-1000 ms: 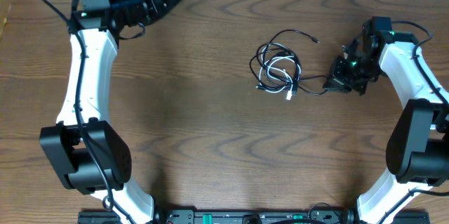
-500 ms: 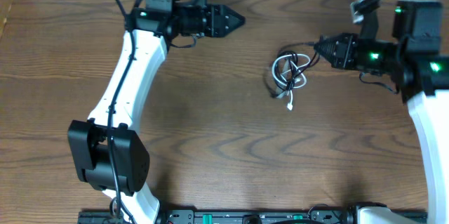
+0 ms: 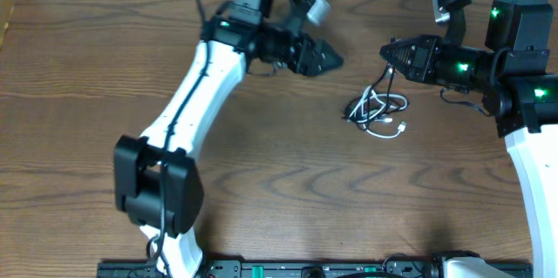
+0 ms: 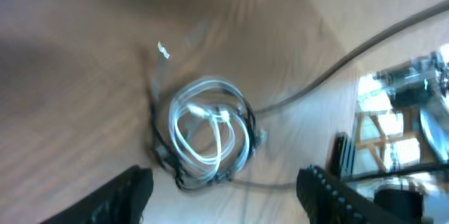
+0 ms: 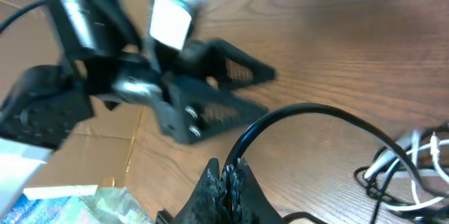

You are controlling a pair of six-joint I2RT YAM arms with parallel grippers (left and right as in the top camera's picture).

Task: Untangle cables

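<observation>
The right gripper's [image 3: 386, 52] closed jaws pinch the black cord [image 5: 302, 108] of the cables [image 3: 375, 110] high above the table. The left gripper [image 3: 336, 57] hovers nearby, jaws wide apart, empty.

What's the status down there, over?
Left gripper open, empty. Right gripper shut on black cord. Cables one tangled bundle. Nothing blocking.

The cables [image 3: 372, 108] are black and white; the table [image 3: 288, 191] is brown with wavy darker wood grain.
</observation>
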